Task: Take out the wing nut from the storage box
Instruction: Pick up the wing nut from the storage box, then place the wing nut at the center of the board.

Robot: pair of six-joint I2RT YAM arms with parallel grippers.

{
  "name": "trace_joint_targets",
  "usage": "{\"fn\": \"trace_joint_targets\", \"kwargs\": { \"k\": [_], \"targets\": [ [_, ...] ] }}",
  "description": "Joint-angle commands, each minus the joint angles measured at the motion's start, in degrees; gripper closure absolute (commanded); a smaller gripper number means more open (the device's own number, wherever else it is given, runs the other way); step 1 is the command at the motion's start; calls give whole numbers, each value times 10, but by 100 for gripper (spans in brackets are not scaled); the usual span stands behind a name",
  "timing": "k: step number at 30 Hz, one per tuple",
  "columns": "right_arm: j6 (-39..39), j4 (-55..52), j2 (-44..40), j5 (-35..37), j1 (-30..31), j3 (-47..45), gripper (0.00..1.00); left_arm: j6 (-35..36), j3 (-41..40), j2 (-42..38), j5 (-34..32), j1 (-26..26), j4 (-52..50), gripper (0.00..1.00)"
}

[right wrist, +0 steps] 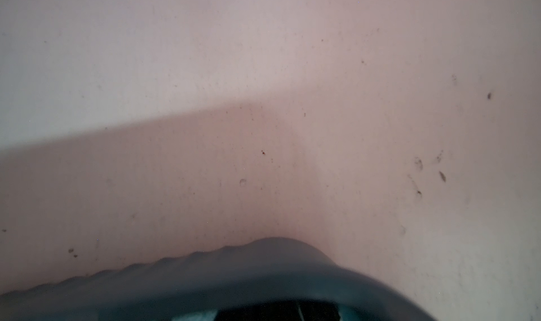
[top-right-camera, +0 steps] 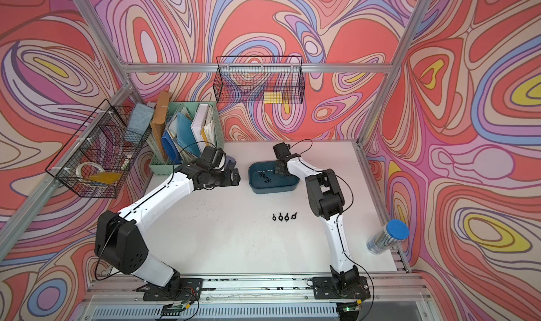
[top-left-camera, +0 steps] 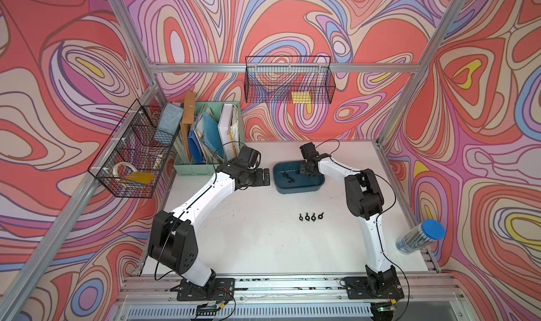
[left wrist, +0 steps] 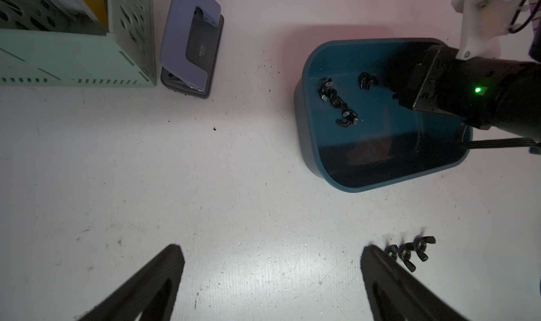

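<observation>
The storage box is a dark teal tub at the back middle of the white table. Several black wing nuts lie on its floor. My right gripper points down inside the box, to the right of those nuts, and is shut. Its fingertips are hidden, so I cannot see whether a wing nut is between them. The right wrist view shows only the box rim and bare table. My left gripper hovers open and empty, left of the box.
Several wing nuts lie in a row on the table in front of the box. A mint-green file organiser and a hole punch stand at the back left. Two wire baskets hang on the frame. A blue-lidded tube stands at the right edge.
</observation>
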Motion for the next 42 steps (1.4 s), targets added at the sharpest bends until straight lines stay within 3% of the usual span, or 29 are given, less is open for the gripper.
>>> {"fn": "trace_joint_targets", "kwargs": {
  "k": [1, 19, 34, 42],
  "targets": [
    [-1, 0, -32, -13, -3, -22, 98, 1, -9, -22, -4, 3, -10, 1],
    [14, -21, -199, -38, 21, -139, 98, -17, -70, -82, 29, 3, 0, 1],
    [99, -70, -361, -5, 156, -282, 98, -22, -119, -139, 31, 3, -6, 1],
    [171, -69, -397, 4, 223, -359, 98, -32, -136, -162, 37, 3, -7, 1]
  ]
}}
